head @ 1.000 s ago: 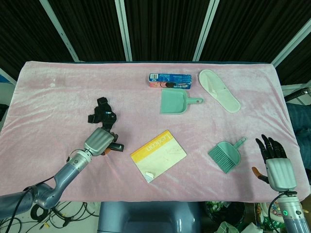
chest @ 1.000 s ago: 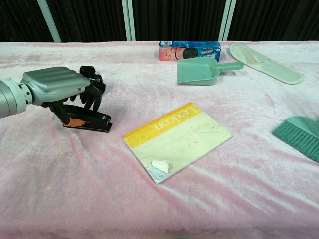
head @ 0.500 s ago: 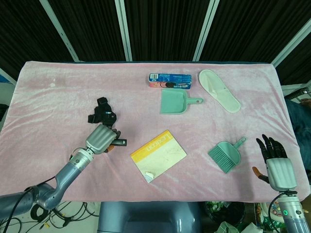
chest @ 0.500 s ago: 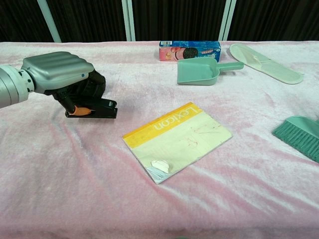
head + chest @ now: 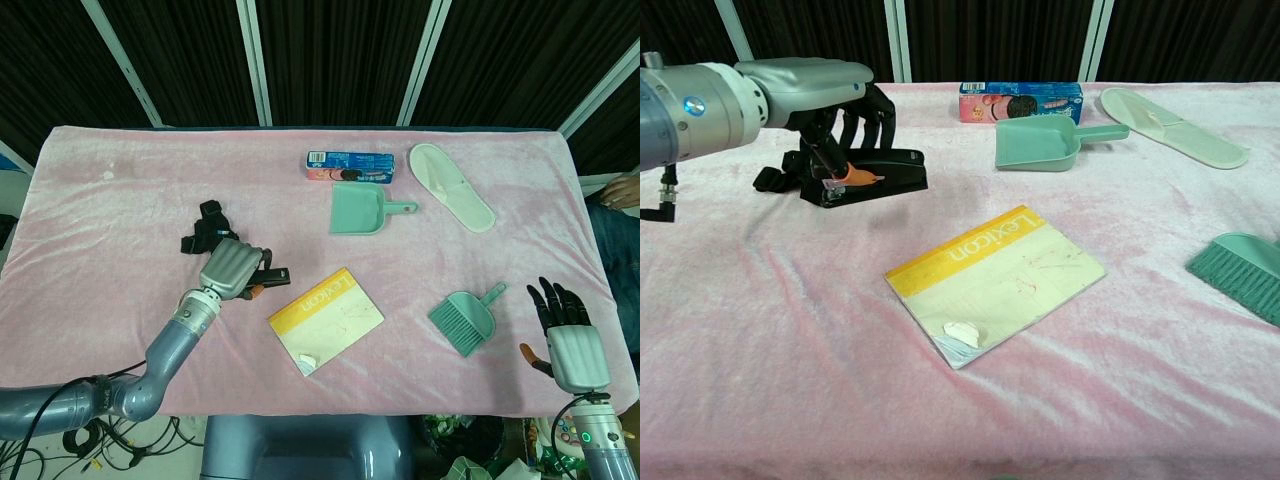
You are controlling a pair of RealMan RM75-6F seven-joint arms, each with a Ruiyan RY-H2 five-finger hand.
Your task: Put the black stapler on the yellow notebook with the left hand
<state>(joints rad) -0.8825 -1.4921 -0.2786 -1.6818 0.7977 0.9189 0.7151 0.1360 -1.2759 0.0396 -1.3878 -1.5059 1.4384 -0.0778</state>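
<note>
My left hand [image 5: 233,268] [image 5: 830,95] grips the black stapler [image 5: 875,176] [image 5: 270,277] and holds it lifted above the pink cloth, its nose pointing right. The stapler hangs left of the yellow notebook [image 5: 325,318] [image 5: 997,281], which lies flat near the table's front middle with a small white scrap on its near corner. My right hand [image 5: 568,335] stands at the front right edge, fingers spread and holding nothing; the chest view does not show it.
A black strap-like object [image 5: 205,228] [image 5: 780,172] lies just behind my left hand. A green dustpan [image 5: 361,211], a blue cookie box [image 5: 350,166] and a white slipper [image 5: 451,187] sit at the back. A green brush [image 5: 466,320] lies right of the notebook.
My left hand has closed around the stapler, lifted it off the cloth and carried it right, toward the notebook. The right hand has stayed still.
</note>
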